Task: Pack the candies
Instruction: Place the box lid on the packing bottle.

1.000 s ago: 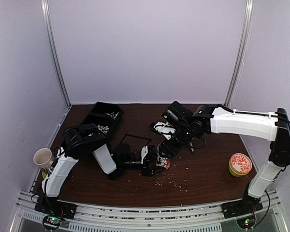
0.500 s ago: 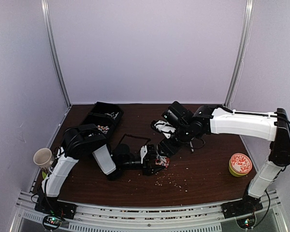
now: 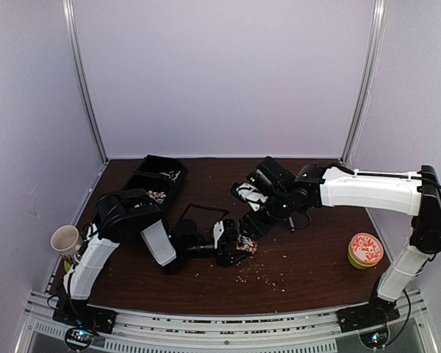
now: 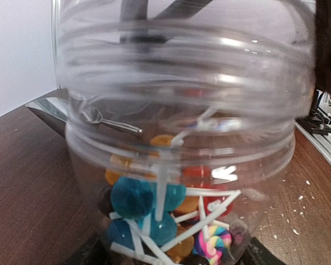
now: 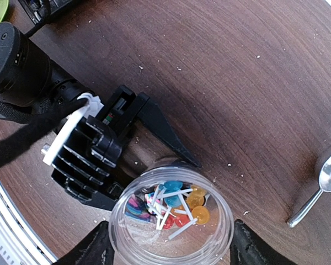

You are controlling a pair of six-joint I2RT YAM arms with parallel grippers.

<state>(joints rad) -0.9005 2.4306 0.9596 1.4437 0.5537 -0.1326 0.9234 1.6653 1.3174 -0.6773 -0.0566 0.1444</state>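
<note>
A clear plastic jar [image 3: 242, 247] stands upright on the brown table, holding the candies [image 5: 179, 201]: blue, orange and red lollipops on white sticks and a swirled multicoloured one [image 4: 212, 245]. My left gripper [image 3: 231, 246] lies low on the table and is part open around the jar's lower body [image 4: 182, 138]; its dark fingers [image 4: 94, 255] show at both bottom corners. My right gripper [image 5: 171, 248] hangs over the jar's open mouth [image 5: 171, 221]. Its fingers [image 5: 94, 248] flank the rim closely, with the jaws open.
A black bin [image 3: 158, 180] with more sweets sits at the back left. A paper cup [image 3: 66, 239] stands at the left edge, an orange-and-pink round lid [image 3: 365, 250] at the right. A metal scoop [image 5: 323, 185] lies beside the jar. Pale crumbs [image 3: 261, 278] litter the front.
The right arm has shifted very slightly over the jar. The left arm and the jar stay put.
</note>
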